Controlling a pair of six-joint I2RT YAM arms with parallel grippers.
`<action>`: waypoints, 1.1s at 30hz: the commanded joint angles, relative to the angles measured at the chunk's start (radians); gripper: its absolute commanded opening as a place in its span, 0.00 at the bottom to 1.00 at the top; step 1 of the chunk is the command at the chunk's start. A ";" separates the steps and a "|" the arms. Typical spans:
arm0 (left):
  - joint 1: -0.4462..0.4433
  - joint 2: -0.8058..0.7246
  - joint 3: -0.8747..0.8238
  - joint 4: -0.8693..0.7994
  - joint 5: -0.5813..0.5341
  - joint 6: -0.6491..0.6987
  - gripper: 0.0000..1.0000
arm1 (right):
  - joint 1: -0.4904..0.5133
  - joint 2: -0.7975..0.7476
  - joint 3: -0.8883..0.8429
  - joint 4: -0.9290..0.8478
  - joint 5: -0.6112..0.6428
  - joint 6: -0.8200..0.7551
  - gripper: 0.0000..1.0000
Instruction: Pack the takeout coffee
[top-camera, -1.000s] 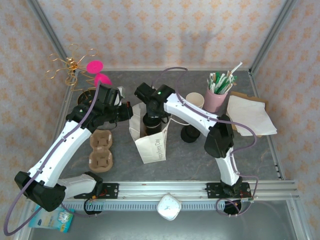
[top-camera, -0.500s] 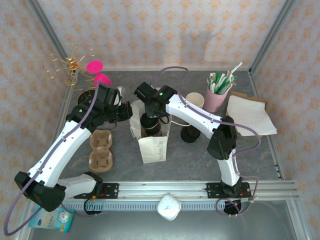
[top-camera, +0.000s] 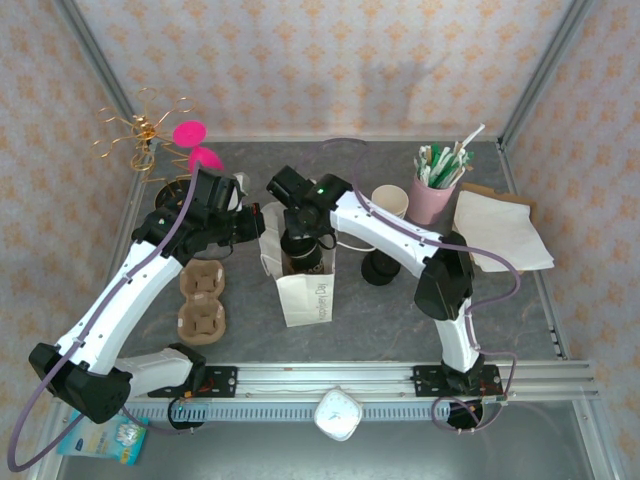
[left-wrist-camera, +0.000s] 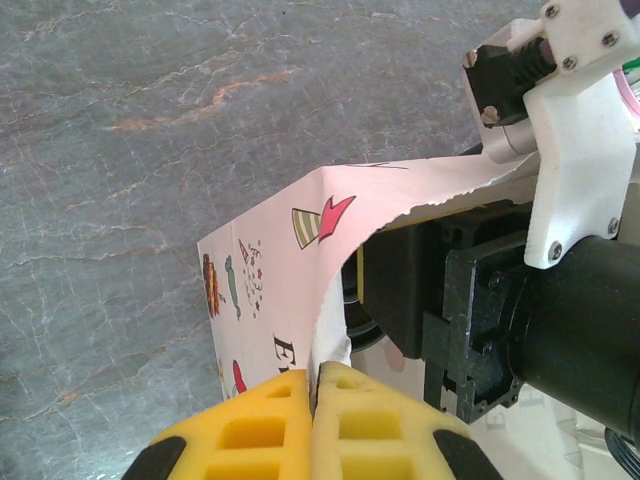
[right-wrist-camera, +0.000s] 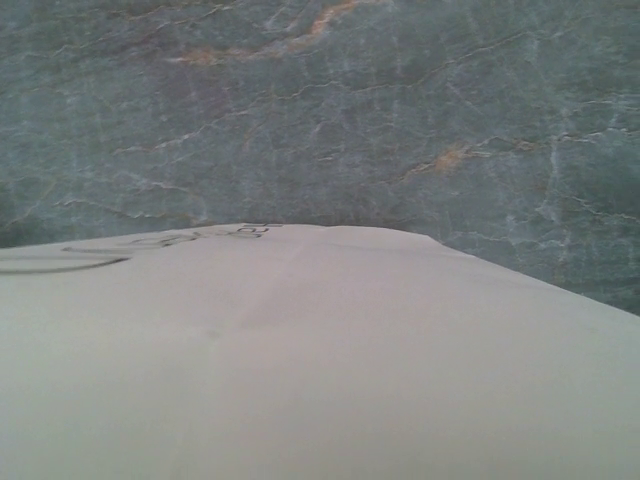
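Note:
A white printed paper bag (top-camera: 308, 295) stands open at mid-table. My left gripper (top-camera: 260, 224) is shut on the bag's left rim; in the left wrist view its yellow pads (left-wrist-camera: 270, 420) pinch the torn paper edge (left-wrist-camera: 330, 345). My right gripper (top-camera: 300, 242) reaches down into the bag's mouth, its fingers hidden by the bag walls. Inside the bag, under the right gripper's black body (left-wrist-camera: 480, 300), a curved piece of the takeout coffee's black lid (left-wrist-camera: 362, 322) shows. The right wrist view looks at the bag's pale wall (right-wrist-camera: 300, 370) and the grey table (right-wrist-camera: 330, 110).
One brown cardboard two-cup carrier lies left of the bag. Right of it are a pile of black lids (top-camera: 378, 268), a stack of cream cups (top-camera: 390, 200), a pink cup of straws (top-camera: 435, 190) and napkins (top-camera: 500, 230). A wire stand with pink discs (top-camera: 160, 135) is at the back left.
The bag has come more upright, its front panel narrower than before. The right gripper has shifted slightly left and still sits in the bag's mouth. The left gripper has kept its hold.

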 joint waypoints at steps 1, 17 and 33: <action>0.009 -0.008 0.005 -0.051 -0.022 0.003 0.02 | 0.000 0.008 -0.026 -0.054 0.077 0.025 0.17; 0.009 -0.008 0.009 -0.068 -0.030 0.013 0.06 | -0.002 -0.041 -0.056 -0.010 0.086 0.019 0.21; 0.010 -0.008 0.037 -0.056 -0.027 0.016 0.27 | 0.010 -0.183 -0.099 0.113 -0.051 -0.047 0.25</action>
